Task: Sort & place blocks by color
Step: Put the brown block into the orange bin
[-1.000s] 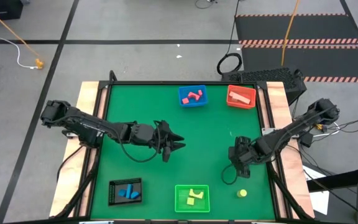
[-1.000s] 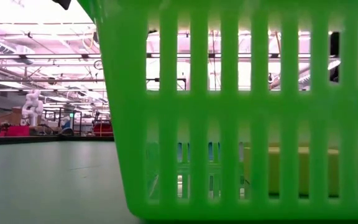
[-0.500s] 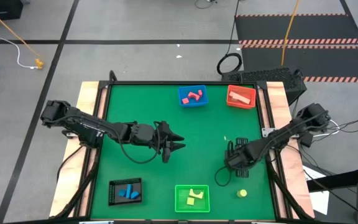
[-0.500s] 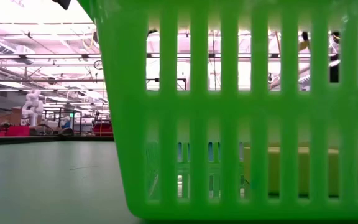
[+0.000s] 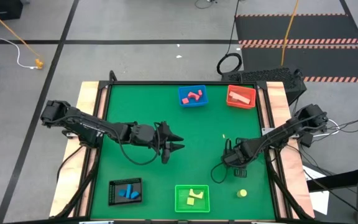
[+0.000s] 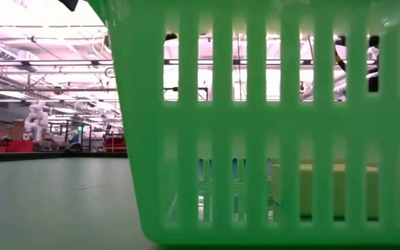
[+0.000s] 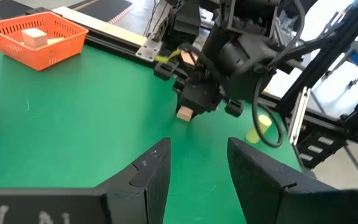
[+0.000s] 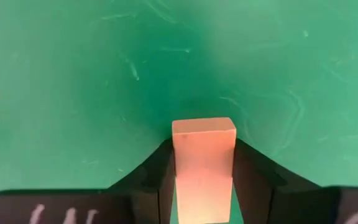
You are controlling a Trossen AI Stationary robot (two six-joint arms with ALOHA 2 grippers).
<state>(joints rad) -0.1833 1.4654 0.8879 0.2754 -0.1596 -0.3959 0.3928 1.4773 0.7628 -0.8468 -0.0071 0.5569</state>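
Note:
A tan block (image 8: 204, 140) sits between the fingers of my right gripper (image 5: 229, 160), right of the table's middle; the left wrist view shows this block (image 7: 184, 114) under the gripper. My left gripper (image 7: 197, 165) hovers open at mid-table (image 5: 176, 144) and faces the right one, touching nothing. A yellow cylinder (image 5: 242, 193) stands on the mat near the front right. Pink blocks lie in the blue tray (image 5: 193, 96), a tan one in the red tray (image 5: 241, 97), blue ones in the black tray (image 5: 125, 191), and yellow ones in the green tray (image 5: 192, 198). My right gripper pinches the tan block by two opposite sides (image 8: 178, 163) between its two fingers (image 8: 253, 169). The fingers point down at the mat, and the block's free end sticks out past the fingertips. Whether that end touches the mat I cannot tell.
The green tray's slatted wall (image 6: 255, 139) fills most of the low view, with a yellow block (image 6: 339, 187) behind it. The yellow cylinder (image 7: 264, 122) stands close to my right arm. Bare green mat lies between the two grippers and toward the far trays.
My right gripper has moved a little toward the table's left and near edges, its arm swinging in over the mat. My left arm has kept still.

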